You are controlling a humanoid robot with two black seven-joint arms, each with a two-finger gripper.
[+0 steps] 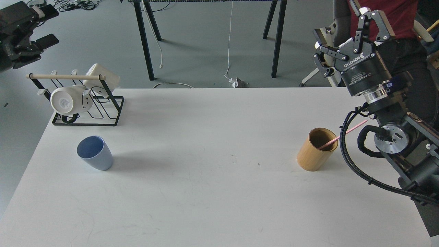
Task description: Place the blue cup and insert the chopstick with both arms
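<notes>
Tapered matte blue cup (95,152) upright, thin pink chopstick (343,134) in bamboo holder (316,149), right end effector (344,36) spread, empty (left unclear)

The right arm (394,137) is black with silver joints and looped black cables; its end effector (346,37) bears white "ROBOTIQ" lettering.

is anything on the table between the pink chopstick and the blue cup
Nothing visible. The chopstick leans in the wooden holder at right, the blue cup stands at left, and the white table between them is bare.
</notes>
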